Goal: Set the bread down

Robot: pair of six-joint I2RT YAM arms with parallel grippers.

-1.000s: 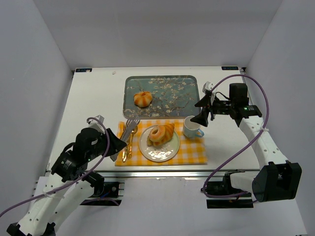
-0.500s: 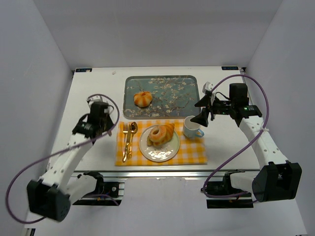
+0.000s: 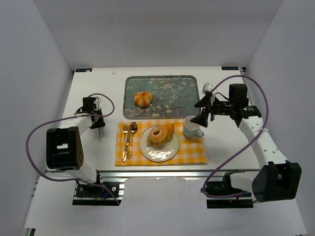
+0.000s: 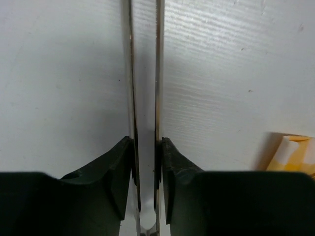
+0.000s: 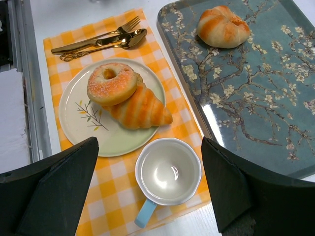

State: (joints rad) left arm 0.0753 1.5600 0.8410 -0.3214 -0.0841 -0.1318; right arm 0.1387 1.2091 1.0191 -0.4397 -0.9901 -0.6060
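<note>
A round orange-striped bread bun (image 3: 142,99) (image 5: 223,25) lies on the floral tray (image 3: 182,93) (image 5: 266,88). A croissant (image 3: 167,132) (image 5: 140,109) and a sugared doughnut (image 3: 157,133) (image 5: 112,82) rest on the white plate (image 3: 160,153) (image 5: 83,128). My left gripper (image 3: 99,124) (image 4: 146,140) is low over the bare table, left of the placemat, shut on thin metal tongs (image 4: 159,73) that point forward. My right gripper (image 3: 203,112) (image 5: 149,142) hangs open above the cup, holding nothing.
The yellow checked placemat (image 3: 192,152) (image 4: 295,152) carries the plate, a white cup with a blue handle (image 3: 192,128) (image 5: 168,172) and a gold fork and spoon (image 3: 128,140) (image 5: 98,42). White walls enclose the table on three sides.
My left arm swung from the front, by the cutlery, out to the table left of the placemat and folded back. The right arm has not moved.
</note>
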